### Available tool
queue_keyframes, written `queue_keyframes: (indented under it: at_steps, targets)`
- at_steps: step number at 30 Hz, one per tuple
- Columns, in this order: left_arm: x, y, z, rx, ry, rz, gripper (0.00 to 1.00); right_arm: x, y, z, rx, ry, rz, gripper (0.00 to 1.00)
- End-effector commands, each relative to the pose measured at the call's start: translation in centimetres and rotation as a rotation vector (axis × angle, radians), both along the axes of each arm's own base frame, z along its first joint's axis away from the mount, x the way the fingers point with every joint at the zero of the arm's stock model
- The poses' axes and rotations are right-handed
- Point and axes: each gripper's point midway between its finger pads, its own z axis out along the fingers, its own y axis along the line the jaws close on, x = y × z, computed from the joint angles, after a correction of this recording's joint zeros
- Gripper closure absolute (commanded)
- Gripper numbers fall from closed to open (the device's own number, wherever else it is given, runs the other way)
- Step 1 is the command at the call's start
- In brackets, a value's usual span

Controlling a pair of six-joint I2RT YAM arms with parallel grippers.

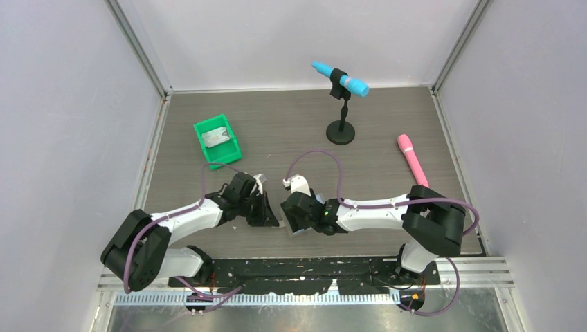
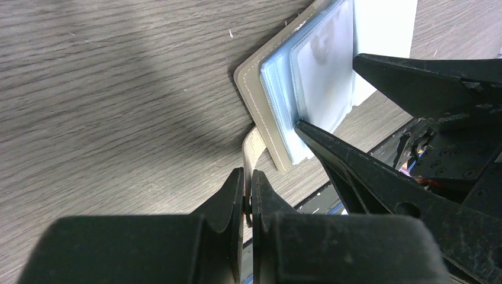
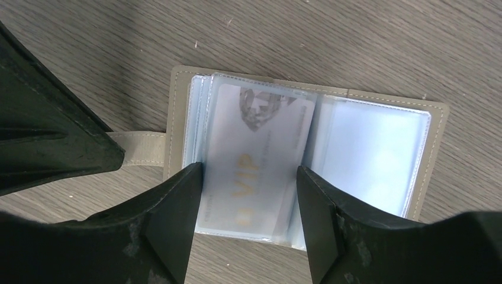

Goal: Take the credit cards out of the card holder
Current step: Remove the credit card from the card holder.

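Here, left hand [image 2: 248, 190] pressed together at card holder [image 2: 263, 118] tab [image 2: 251, 148]; right hand [image 3: 249, 171] spread astride credit card [image 3: 260, 127] edges.

The top camera is fixed high on the near side and looks down and forward over the whole table [image 1: 277, 131] from far; the near edge lies at the bottom of its view. The left wrist camera sits behind the left gripper [image 2: 247, 177] and looks along its fingers, low and very close. The right wrist camera looks almost straight down past the right gripper [image 3: 248, 177], also very close. Both wrist views share the card holder [image 3: 370, 154] by the near edge, and each shows the other gripper.
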Motion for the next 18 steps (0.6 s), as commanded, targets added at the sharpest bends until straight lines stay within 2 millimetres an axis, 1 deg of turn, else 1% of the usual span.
queue_keyframes:
  at_steps: [1, 4, 10, 18]
  targets:
    - [0.2, 0.0, 0.6, 0.003, -0.035, -0.011, 1.0, 0.7, 0.3, 2.1, 0.034, -0.047, -0.032, 0.34]
    - [0.2, 0.1, 0.6, 0.007, -0.035, -0.011, 1.0, 0.7, -0.1, 2.5, 0.03, -0.053, -0.038, 0.32]
    - [0.3, 0.2, 0.6, 0.011, -0.037, -0.009, 1.0, 0.9, -0.8, 3.4, 0.031, -0.074, -0.053, 0.32]
    - [0.3, 0.2, 0.6, 0.014, -0.035, -0.009, 1.0, 0.8, -1.1, 3.1, 0.016, -0.073, -0.05, 0.33]
